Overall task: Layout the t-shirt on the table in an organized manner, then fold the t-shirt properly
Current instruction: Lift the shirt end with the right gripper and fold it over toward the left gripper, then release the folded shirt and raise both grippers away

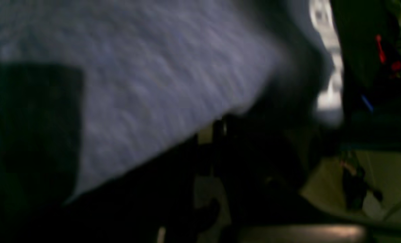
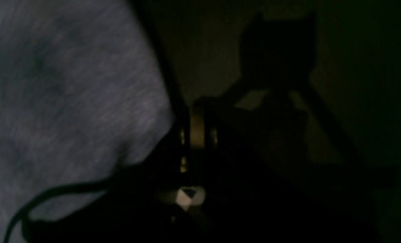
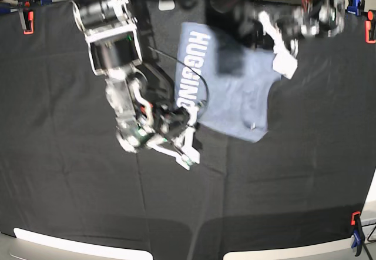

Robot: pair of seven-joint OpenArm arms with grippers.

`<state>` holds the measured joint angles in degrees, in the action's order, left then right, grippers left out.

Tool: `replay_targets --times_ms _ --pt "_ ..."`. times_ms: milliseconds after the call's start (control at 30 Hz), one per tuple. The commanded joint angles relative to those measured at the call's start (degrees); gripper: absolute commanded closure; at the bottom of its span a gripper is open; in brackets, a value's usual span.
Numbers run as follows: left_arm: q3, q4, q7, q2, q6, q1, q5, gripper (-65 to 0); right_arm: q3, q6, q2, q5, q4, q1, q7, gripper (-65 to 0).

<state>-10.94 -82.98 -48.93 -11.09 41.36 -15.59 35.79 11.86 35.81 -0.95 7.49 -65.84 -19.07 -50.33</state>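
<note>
The light blue-grey t-shirt [image 3: 235,89] hangs spread between my two grippers over the back middle of the black cloth table [image 3: 70,172]. Its white "HUGGING" lettering [image 3: 191,69] runs down its left side. My right gripper [image 3: 189,132] is at the shirt's lower left corner and looks shut on it. My left gripper [image 3: 282,60] is at the shirt's upper right edge and looks shut on it. Blurred shirt fabric fills the upper left of the left wrist view [image 1: 153,67] and the left half of the dark right wrist view [image 2: 52,101]. The fingers cannot be made out in either wrist view.
Orange clamps hold the cloth at the back left [image 3: 26,22] and back right [image 3: 370,30]. A blue and orange clamp [image 3: 355,227] is at the front right corner. Wide black cloth lies in front of the shirt and to both sides.
</note>
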Motion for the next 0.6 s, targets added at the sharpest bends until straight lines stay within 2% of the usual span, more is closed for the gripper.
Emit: replay_targets --times_ms 0,167,300,500,567 --pt "-0.3 0.8 0.3 -0.4 -1.4 1.9 -2.8 0.0 -0.1 0.4 0.7 0.2 -2.5 0.2 -0.7 0.0" --pt "-0.3 8.7 7.1 -0.6 -1.4 9.0 -10.2 0.0 -0.2 -0.3 2.8 0.2 -12.1 8.5 -1.4 0.0" --pt "-0.3 14.0 11.3 -1.7 -1.4 14.4 -13.9 0.0 -0.2 -0.4 2.5 0.2 -19.8 16.2 -0.9 0.0" --pt "-0.3 16.6 11.7 -3.9 -1.4 20.2 -13.7 0.0 -0.2 -1.9 1.7 0.0 -28.1 24.3 0.5 0.0" --pt "-0.3 16.6 11.3 -4.5 -1.4 20.9 -13.6 0.0 -0.7 -3.9 1.7 -1.9 -29.1 25.3 0.6 0.0"
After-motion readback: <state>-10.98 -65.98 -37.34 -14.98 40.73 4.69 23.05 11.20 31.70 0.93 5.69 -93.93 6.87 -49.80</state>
